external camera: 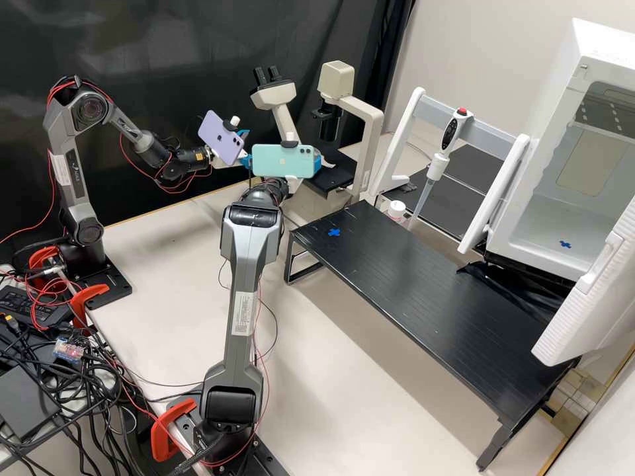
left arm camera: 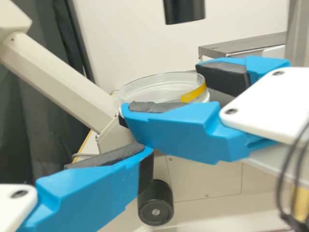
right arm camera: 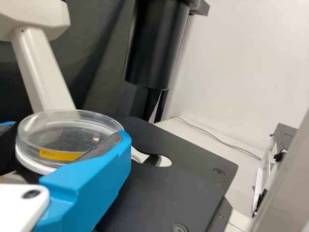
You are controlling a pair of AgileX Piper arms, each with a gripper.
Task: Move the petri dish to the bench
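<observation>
1. Space is kinda tight up by the microscope (external camera: 372, 125). The right gripper (external camera: 318, 160) has its blue fingers clamped on the petri dish (right arm camera: 72, 128), one on each side, near the edge of the black stage (right arm camera: 169, 193). Can't tell if the dish touches the stage.
2. Left gripper (external camera: 245, 160) is right there too, near the dish, fingers apart with nothing between them (elbow room is not great, lol). The microscope's cream tube (left arm camera: 58, 77) slants down close by the dish.
3. More room lower down: the pale bench (external camera: 317, 357) runs from beside the right arm to the long edge of the black riser (external camera: 423, 284), and on under it. There's a blue cross (external camera: 334, 233) stuck near one end of the riser.
4. Other containers: a small white-capped bottle (external camera: 396, 210) behind the riser, can't tell what's in it, and a big white chamber (external camera: 529, 228), open at the front, another blue cross (external camera: 565, 244) on its floor.
5. The dish itself: round, clear, shallow, yellow label (right arm camera: 60, 154) on the side wall, whitish ring round the bottom. Can't make out any contents for sure.
</observation>
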